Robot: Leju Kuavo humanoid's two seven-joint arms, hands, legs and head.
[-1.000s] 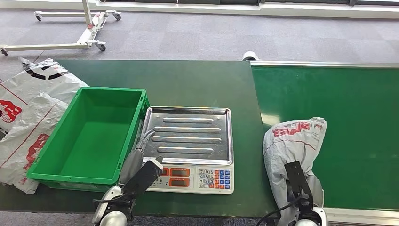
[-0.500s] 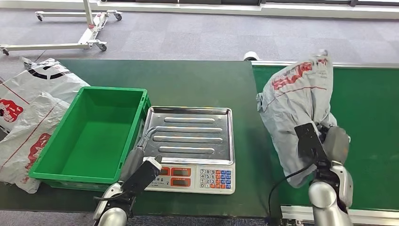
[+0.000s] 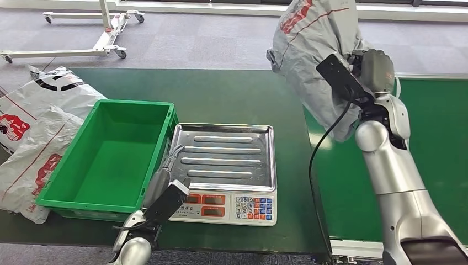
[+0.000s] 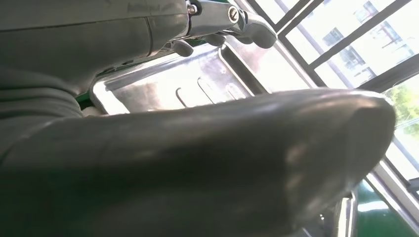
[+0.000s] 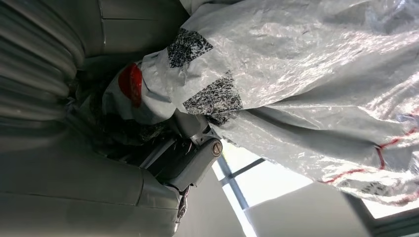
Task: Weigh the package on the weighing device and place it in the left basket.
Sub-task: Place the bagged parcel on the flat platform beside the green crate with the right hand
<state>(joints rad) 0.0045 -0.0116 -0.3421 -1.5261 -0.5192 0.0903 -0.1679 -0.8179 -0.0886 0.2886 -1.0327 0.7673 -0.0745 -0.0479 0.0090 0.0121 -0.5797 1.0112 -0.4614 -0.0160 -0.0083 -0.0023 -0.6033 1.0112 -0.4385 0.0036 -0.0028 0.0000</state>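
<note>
The dark green table [image 3: 232,91] carries the scale and the basket; against its right edge lies a brighter green conveyor belt [image 3: 436,127] with a silver rim. A rectangular green plastic basket [image 3: 110,157] stands at the table's left part, its right wall just beside the scale. To the left of the basket, at the table's left edge, lie crumpled white plastic mail bags with red and black print [image 3: 33,132], one partly hanging over the left edge. The weighing device [image 3: 226,171], a white scale with a ribbed steel pan and a keypad with red displays facing the front edge, sits at the table's middle.

The grey plastic package with red lettering [image 3: 317,49] hangs in the air, above the seam between table and belt and behind the scale's right corner. The right hand [image 3: 367,69] grips it from the side, its fingers [image 5: 195,136] buried in the wrinkled film. The left hand [image 3: 165,179] hovers low at the scale's front left corner, between basket and pan; it holds nothing, its fingers [image 4: 252,27] slightly spread over the pan's edge.

On the grey carpet beyond the table stands a white wheeled frame [image 3: 83,52].
</note>
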